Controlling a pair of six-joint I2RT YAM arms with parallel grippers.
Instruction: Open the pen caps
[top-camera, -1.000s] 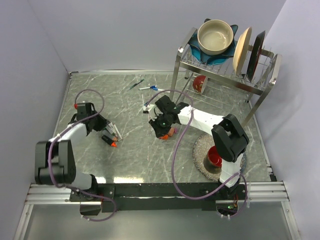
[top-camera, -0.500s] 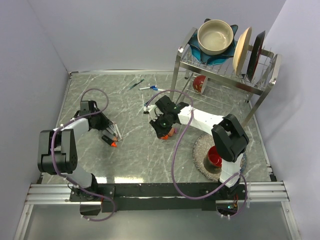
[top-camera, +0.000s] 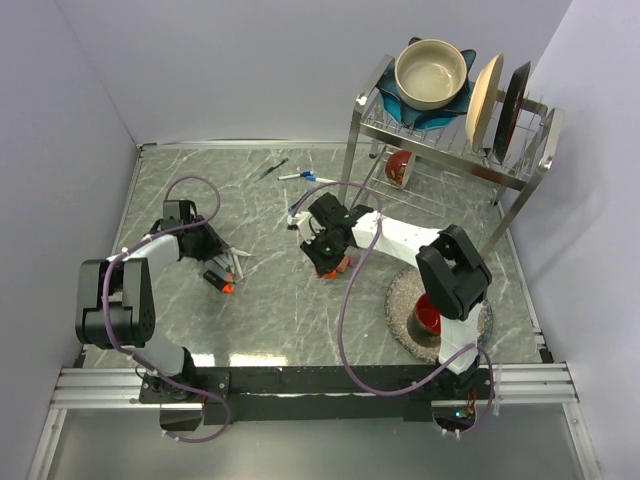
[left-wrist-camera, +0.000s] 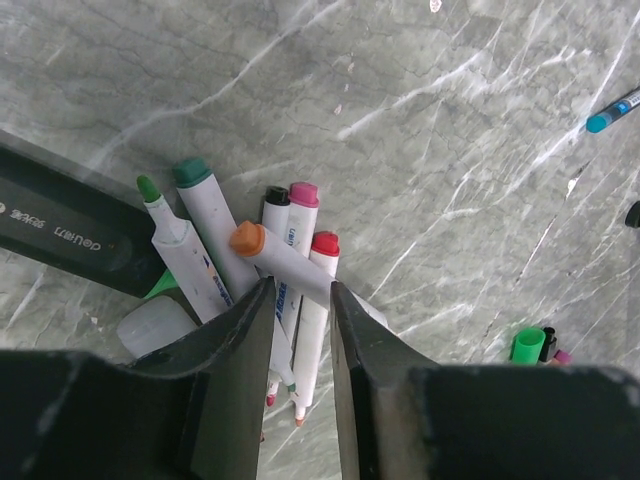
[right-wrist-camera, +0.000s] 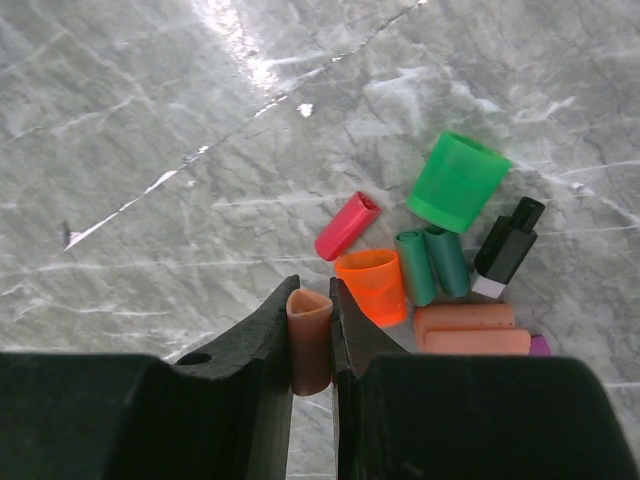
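Note:
In the right wrist view my right gripper (right-wrist-camera: 310, 290) is shut on a pale orange pen cap (right-wrist-camera: 309, 340), held upright just above the table. Beyond its fingertips lie loose pen caps: red (right-wrist-camera: 347, 226), orange (right-wrist-camera: 371, 286), a wide green one (right-wrist-camera: 458, 181), two dark green (right-wrist-camera: 430, 265) and a black one (right-wrist-camera: 507, 247). My left gripper (left-wrist-camera: 302, 290) hangs open over a pile of white markers (left-wrist-camera: 300, 300), with nothing between its fingers. An orange-ended marker (left-wrist-camera: 250, 240) lies across the pile just past the fingertips. From above, the left gripper (top-camera: 222, 262) and right gripper (top-camera: 325, 262) stand apart mid-table.
A thick black marker (left-wrist-camera: 70, 225) lies left of the pile, and a green cap (left-wrist-camera: 527, 345) lies to its right. A few pens (top-camera: 290, 174) lie at the back. A dish rack (top-camera: 450, 130) with bowl and plates stands back right. A round mat (top-camera: 400, 300) carries a red cup.
My left gripper's jaws have parted a little over the marker pile, and the markers now lie spread on the table. The right arm has barely moved and keeps its cap.

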